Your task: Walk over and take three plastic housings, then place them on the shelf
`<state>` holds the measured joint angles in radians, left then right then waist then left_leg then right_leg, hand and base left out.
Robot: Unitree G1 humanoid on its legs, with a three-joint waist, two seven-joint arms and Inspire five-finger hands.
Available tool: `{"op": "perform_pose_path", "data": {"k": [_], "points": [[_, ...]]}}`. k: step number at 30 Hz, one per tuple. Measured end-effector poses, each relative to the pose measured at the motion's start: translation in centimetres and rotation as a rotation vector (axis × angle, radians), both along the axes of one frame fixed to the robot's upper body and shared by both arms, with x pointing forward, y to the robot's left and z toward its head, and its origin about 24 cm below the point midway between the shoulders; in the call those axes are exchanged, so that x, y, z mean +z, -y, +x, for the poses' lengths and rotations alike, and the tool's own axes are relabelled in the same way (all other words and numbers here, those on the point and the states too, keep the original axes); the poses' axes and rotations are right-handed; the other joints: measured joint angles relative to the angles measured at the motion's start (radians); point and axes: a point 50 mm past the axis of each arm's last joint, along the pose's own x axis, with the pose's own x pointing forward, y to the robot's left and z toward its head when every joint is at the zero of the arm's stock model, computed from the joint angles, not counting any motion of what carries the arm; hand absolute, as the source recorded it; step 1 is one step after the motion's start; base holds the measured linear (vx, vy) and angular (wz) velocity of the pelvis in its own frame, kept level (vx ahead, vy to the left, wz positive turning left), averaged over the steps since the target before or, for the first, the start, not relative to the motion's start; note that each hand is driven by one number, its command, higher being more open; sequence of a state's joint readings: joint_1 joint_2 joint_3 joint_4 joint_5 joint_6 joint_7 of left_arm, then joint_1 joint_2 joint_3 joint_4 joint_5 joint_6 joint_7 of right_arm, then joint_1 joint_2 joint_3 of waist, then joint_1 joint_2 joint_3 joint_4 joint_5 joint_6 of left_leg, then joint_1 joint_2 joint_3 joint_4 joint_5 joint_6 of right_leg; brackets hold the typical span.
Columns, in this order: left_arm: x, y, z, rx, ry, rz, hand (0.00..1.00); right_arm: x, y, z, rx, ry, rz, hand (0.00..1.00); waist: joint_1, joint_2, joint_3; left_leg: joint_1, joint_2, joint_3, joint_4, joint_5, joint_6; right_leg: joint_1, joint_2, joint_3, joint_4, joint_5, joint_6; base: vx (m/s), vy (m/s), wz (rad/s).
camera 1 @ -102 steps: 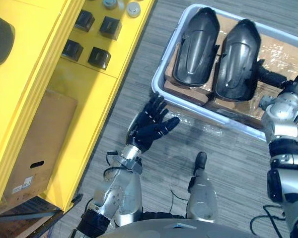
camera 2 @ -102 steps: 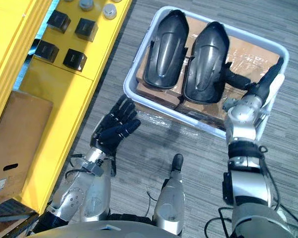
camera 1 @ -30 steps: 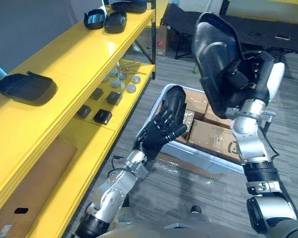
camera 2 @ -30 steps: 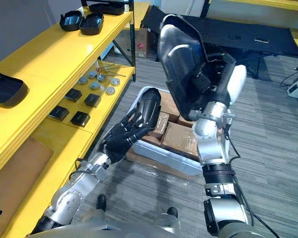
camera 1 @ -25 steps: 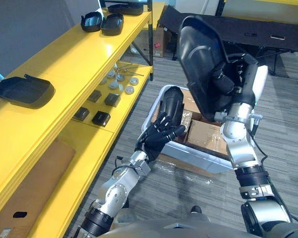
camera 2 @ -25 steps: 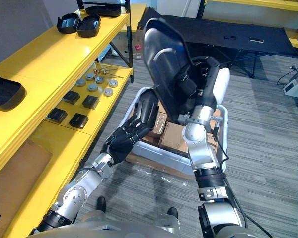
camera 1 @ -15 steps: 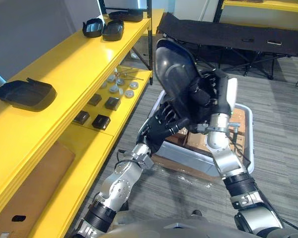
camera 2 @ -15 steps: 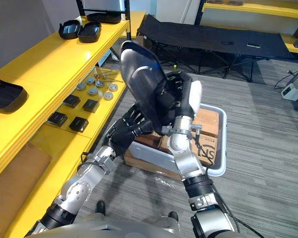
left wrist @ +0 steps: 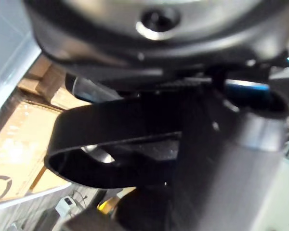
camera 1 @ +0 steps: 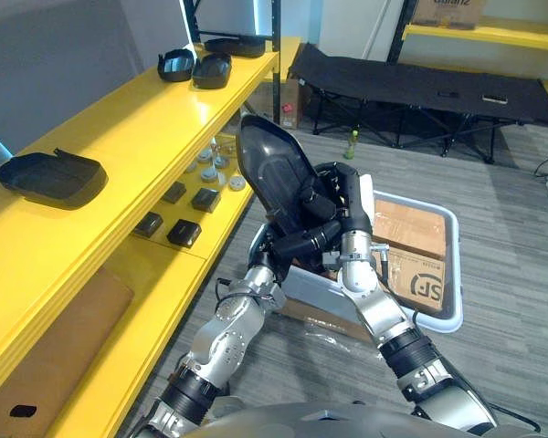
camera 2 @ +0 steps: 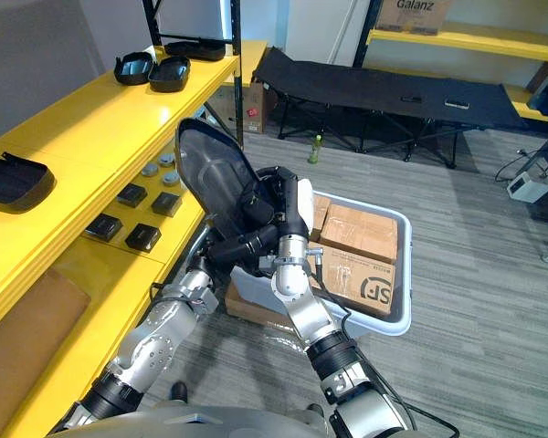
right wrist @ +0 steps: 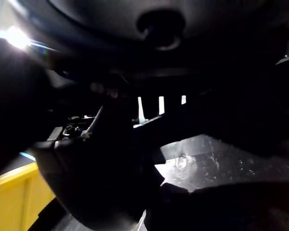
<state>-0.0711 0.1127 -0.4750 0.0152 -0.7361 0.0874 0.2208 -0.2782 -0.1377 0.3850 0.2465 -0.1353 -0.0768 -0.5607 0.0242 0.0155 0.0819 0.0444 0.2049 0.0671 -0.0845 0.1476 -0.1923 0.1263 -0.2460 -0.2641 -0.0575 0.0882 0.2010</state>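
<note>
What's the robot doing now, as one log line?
right hand: grips housing, held up | left hand: at housing | bin: behind | shelf: left

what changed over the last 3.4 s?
Right hand, shut on one housing, lifted it out of the bin and swung it left toward the yellow shelf. Left hand rose from beside the bin to brace it. Camera tilted up. The shelved housings stayed put.

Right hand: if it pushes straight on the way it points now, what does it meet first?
The right hand grips the plastic housing; carried on leftward and up, that housing likely meets the yellow shelf first, depth unclear.
</note>
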Motion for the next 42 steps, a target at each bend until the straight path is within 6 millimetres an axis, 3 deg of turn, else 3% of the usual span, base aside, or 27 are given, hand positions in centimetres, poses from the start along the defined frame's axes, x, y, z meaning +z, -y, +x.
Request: {"op": "perform_pose_path", "data": {"k": [5, 16, 17, 28, 32, 35, 39, 42], "points": [[0.0, 1.0, -0.5, -0.023, -0.012, -0.016, 0.0, -0.8, 0.2, 0.0, -0.027, -0.039, 0.024, 0.0, 0.003, -0.001, -0.001, 0.003, -0.001, -0.007, 0.0, -0.001, 0.0, 0.013, 0.0, -0.004, 0.0, 0.001, 0.001, 0.0, 0.002, 0.05], [-0.7, 1.1, -0.5, -0.017, -0.063, -0.064, 0.0, -1.3, 0.1, -0.2, -0.052, -0.042, -0.001, 0.0, 0.004, -0.005, -0.004, 0.016, -0.001, -0.002, 0.0, -0.01, 0.0, 0.015, 0.001, -0.005, -0.001, -0.007, -0.01, -0.01, 0.003, -0.01], [-0.6, 1.1, -0.5, -0.016, -0.063, -0.066, 1.0, -1.3, 0.1, -0.2, -0.054, -0.041, -0.001, 0.0, 0.003, -0.006, -0.005, 0.016, -0.001, -0.002, 0.0, -0.01, 0.0, 0.014, 0.001, -0.005, 0.002, -0.007, -0.01, 0.0, 0.0, 0.0], [-0.6, 0.8, -0.6, -0.001, -0.109, -0.222, 1.0, -1.1, 0.3, -1.1, -0.043, -0.02, 0.139, 0.0, 0.001, -0.007, -0.008, 0.018, -0.001, -0.001, 0.0, -0.014, -0.002, 0.013, 0.0, -0.005, 0.007, -0.015, -0.016, 0.0, 0.0, 0.0], [-0.6, -0.8, -0.4, 0.114, -0.13, -0.352, 1.0, -1.4, 0.5, -2.2, -0.057, -0.003, 0.198, 0.0, -0.001, -0.007, -0.008, 0.019, -0.001, -0.001, 0.0, -0.015, -0.002, 0.004, -0.002, -0.004, 0.027, -0.028, -0.015, 0.0, 0.001, -0.01], [0.7, -2.1, 0.3, 0.216, -0.067, -0.467, 1.0, -2.3, 0.4, -3.0, -0.051, -0.041, 0.227, 0.0, -0.001, -0.014, -0.012, 0.019, -0.001, 0.003, 0.0, -0.015, -0.002, -0.003, -0.004, -0.001, 0.036, -0.031, -0.014, 0.0, 0.0, 0.0], [4.1, -2.5, 0.8, 0.246, 0.098, -0.581, 1.0, -3.9, -0.7, -4.3, -0.018, -0.121, 0.236, 0.0, 0.0, -0.017, -0.015, 0.019, -0.003, 0.004, 0.0, -0.015, -0.002, -0.003, -0.006, -0.001, 0.035, -0.031, -0.013, 0.0, 0.0, 0.0], [4.4, -2.4, 0.7, 0.235, 0.107, -0.613, 1.0, -3.6, -1.1, -4.2, -0.017, -0.114, 0.255, 0.0, -0.003, -0.018, -0.018, 0.02, -0.003, 0.006, 0.0, -0.015, -0.002, -0.003, -0.006, -0.001, 0.034, -0.028, -0.009, 0.0, 0.0, 0.0]]}}
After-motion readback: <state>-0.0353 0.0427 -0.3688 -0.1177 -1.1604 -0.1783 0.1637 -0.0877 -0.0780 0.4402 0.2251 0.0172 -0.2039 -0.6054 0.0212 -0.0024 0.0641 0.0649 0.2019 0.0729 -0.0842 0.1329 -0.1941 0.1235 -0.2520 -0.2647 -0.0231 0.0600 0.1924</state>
